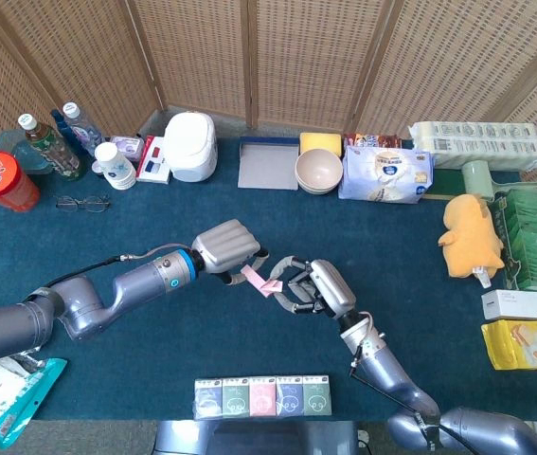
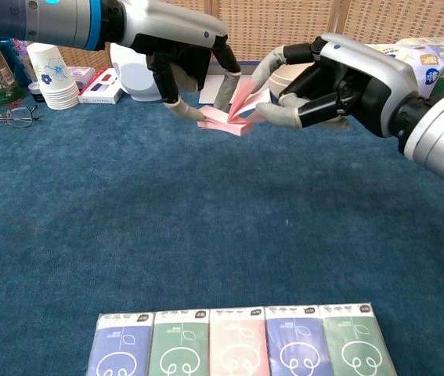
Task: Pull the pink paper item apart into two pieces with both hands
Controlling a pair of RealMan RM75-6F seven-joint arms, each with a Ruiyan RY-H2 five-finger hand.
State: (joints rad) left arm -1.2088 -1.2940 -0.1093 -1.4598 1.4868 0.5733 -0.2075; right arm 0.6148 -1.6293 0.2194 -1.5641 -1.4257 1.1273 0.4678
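Observation:
A pink paper item (image 2: 231, 114) hangs above the blue carpet between both hands, still in one piece. My left hand (image 2: 181, 48) grips its left end from above; in the head view that hand (image 1: 224, 246) sits left of the pink paper item (image 1: 262, 282). My right hand (image 2: 339, 80) pinches the raised right flap between thumb and fingers, and its fingertips nearly meet those of the left. From the head view my right hand (image 1: 317, 287) is just right of the paper.
A row of tissue packs (image 2: 237, 348) lies at the near edge. Along the back stand paper cups (image 2: 52, 74), a white cooker (image 1: 191, 146), a bowl (image 1: 318, 171) and a tray (image 1: 268, 163). Glasses (image 1: 82, 202) lie at left, a yellow plush toy (image 1: 474, 234) at right.

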